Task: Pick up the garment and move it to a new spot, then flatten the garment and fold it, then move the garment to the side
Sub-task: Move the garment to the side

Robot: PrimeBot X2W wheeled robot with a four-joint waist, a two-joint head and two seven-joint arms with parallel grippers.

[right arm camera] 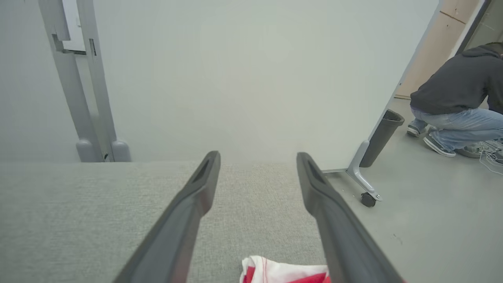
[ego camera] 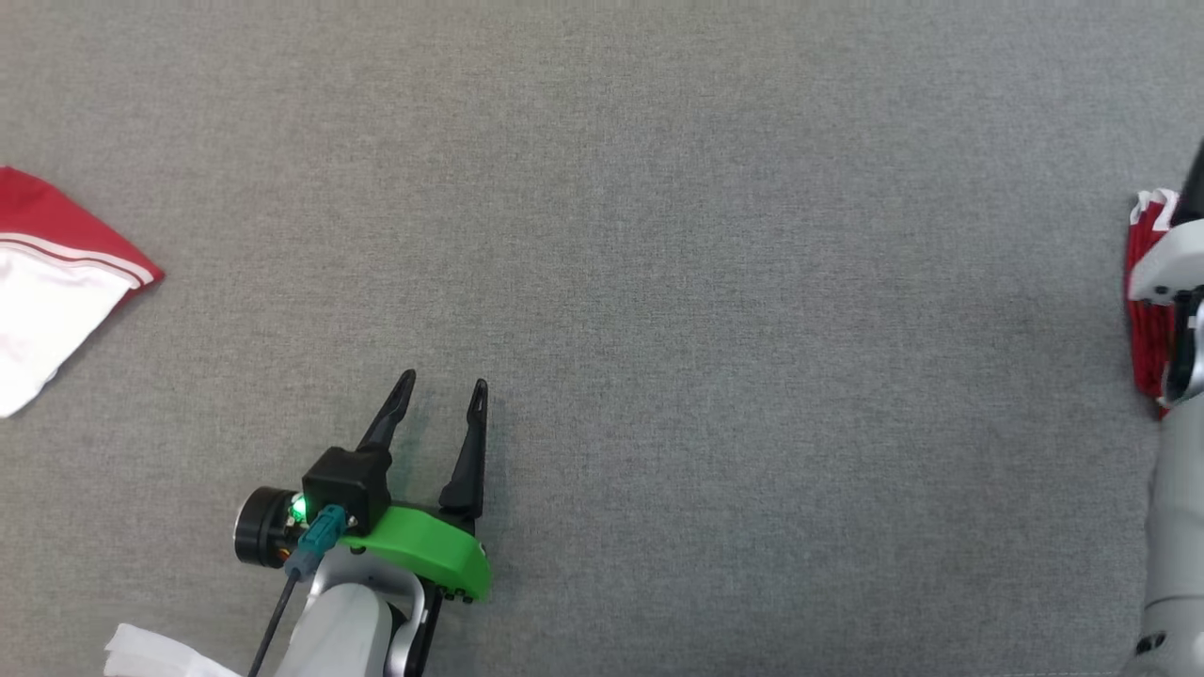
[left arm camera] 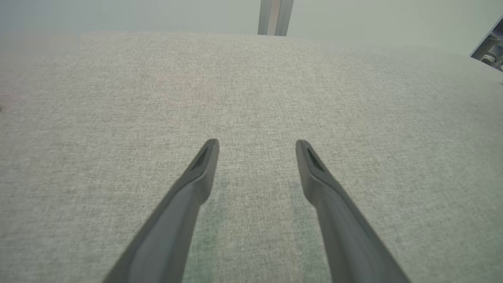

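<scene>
The garment (ego camera: 1143, 320), red with white trim, lies bunched at the far right edge of the grey table, partly hidden under my right arm's pale wrist (ego camera: 1166, 273). In the right wrist view my right gripper (right arm camera: 257, 157) is open just above the garment (right arm camera: 283, 271), which sits low between the fingers near the table's right edge; nothing is held. My left gripper (ego camera: 444, 381) rests open at the lower left of the table, far from the garment. Only bare cloth surface lies between the fingers of the left gripper (left arm camera: 257, 143).
Another red and white cloth (ego camera: 56, 291) lies at the table's left edge, and a white scrap (ego camera: 150, 653) sits at the bottom left. Beyond the table's right edge are the floor, a wheeled partition foot (right arm camera: 365, 188), a dark bin (right arm camera: 383, 135) and a crouching person (right arm camera: 459, 102).
</scene>
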